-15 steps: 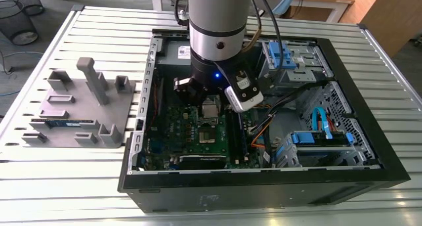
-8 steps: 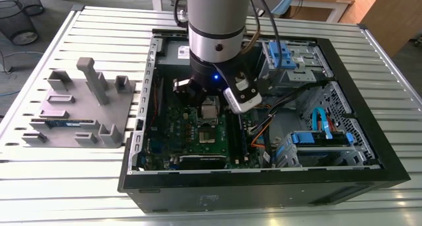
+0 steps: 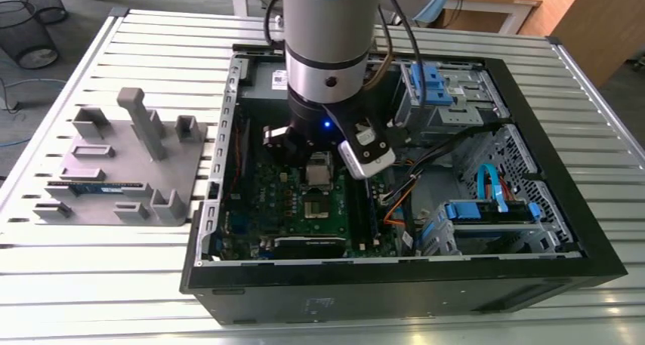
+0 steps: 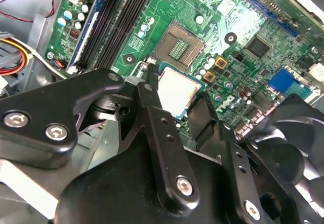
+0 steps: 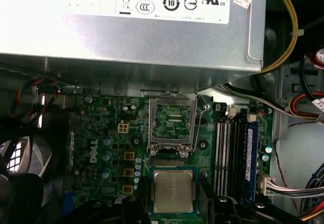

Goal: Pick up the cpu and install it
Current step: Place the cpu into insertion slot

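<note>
Reaching straight down into the open case [image 3: 403,296], arm [image 3: 328,43] upright, claw [image 5: 173,203] clamped on two opposite edges of the cpu [image 5: 173,191]. Held flat over the motherboard [image 5: 96,133], silvery-grey top up, thin green rim around, just beside the open socket [image 5: 171,121], not in it.
</note>
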